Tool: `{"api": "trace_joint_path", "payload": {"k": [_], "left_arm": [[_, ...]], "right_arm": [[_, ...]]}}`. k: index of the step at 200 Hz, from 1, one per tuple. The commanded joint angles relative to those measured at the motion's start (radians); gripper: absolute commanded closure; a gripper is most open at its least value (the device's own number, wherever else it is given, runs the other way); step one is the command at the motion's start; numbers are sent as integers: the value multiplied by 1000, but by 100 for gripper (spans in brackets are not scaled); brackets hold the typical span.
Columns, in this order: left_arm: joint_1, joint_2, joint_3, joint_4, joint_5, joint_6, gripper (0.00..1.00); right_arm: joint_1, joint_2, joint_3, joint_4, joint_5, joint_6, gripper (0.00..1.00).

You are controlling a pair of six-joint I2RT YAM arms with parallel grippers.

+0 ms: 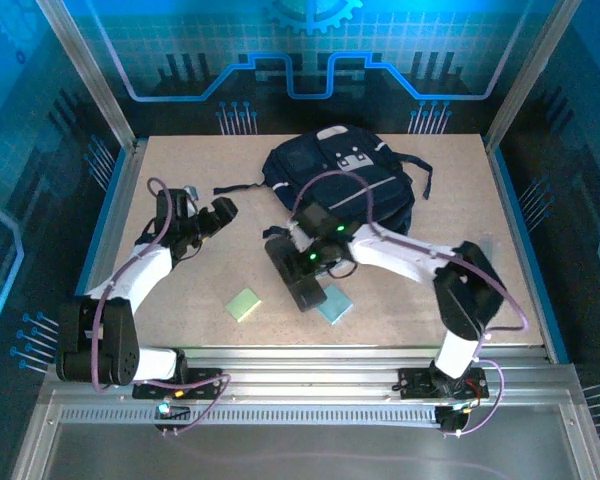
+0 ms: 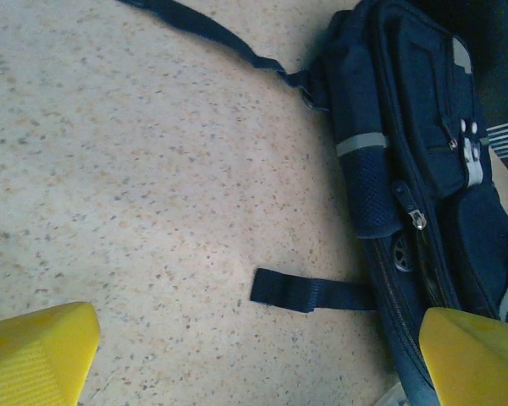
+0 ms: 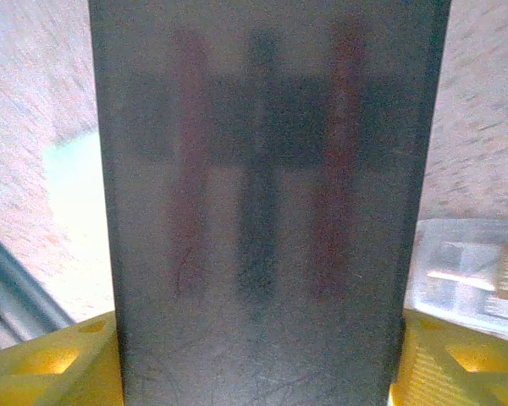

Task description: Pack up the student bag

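Where speckled tabletop point(image 2: 110, 169) spreads, navy backpack point(image 2: 423, 101) (fabric)

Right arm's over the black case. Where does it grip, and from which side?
Across the case's narrow width, on its two long edges, from straight above. It is held off the table, long and slim, and the right gripper has a finger on either side of it.
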Motion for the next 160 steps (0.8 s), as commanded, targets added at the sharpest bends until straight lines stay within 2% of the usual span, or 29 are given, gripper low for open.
{"api": "trace_joint_path", "payload": {"k": [1, 33, 75, 120, 160], "left_arm": [[-60, -36, 72, -51, -67, 75, 4], [-191, -10, 155, -72, -128, 161, 7], [-366, 112, 270, -67, -161, 319, 7], [-561, 330, 517, -188, -208, 564, 11], [-680, 557, 769, -289, -236, 734, 10]], "right_arm": [[-99, -85, -67, 94, -165, 79, 39], [-257, -192, -146, 147, -191, 119, 40], [-509, -343, -256, 184, -173, 188, 41], [-789, -461, -367, 241, -210, 268, 42], [-963, -491, -429, 250, -260, 270, 42]]}}
